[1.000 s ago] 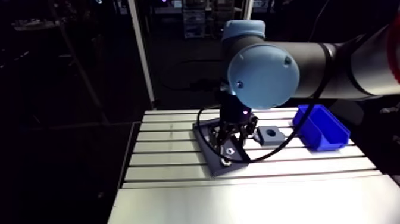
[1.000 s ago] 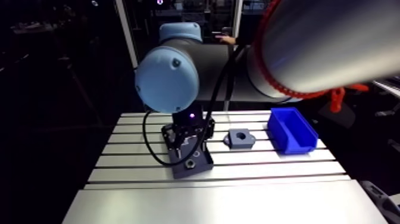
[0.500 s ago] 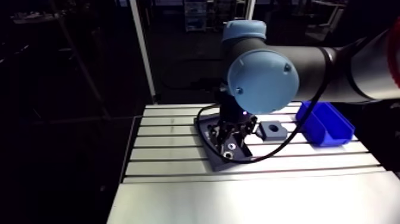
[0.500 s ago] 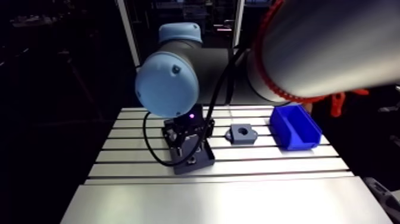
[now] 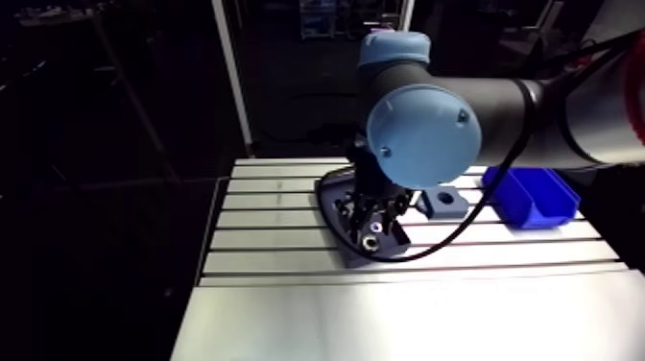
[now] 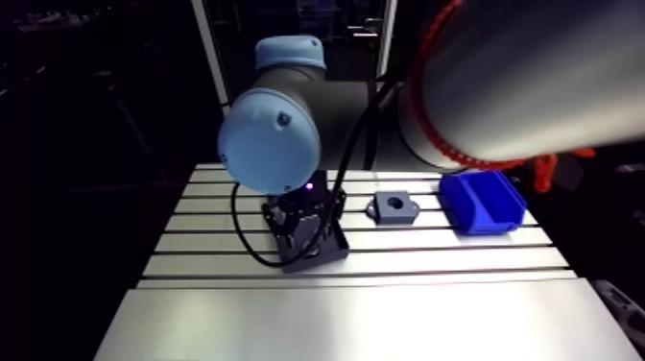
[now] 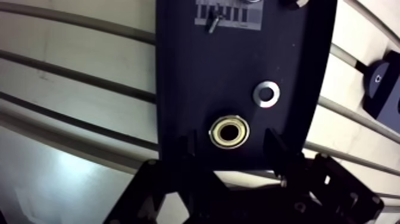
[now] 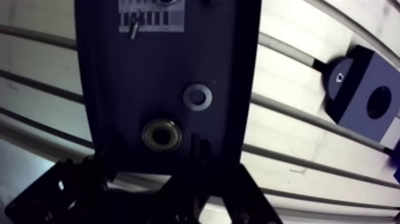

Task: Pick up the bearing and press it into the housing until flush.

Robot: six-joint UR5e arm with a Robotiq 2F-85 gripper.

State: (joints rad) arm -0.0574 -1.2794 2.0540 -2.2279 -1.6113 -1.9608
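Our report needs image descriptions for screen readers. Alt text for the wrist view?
A brass-coloured bearing lies on a dark plate between the fingers of the open tool. A flat washer lies ahead of it; the housing sits beside the plate on the slotted table.

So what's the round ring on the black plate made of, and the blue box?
The ring looks like metal, maybe steel or brass: it gleams with a yellowish shine. The blue box looks like plastic: one even colour, smooth dull walls.
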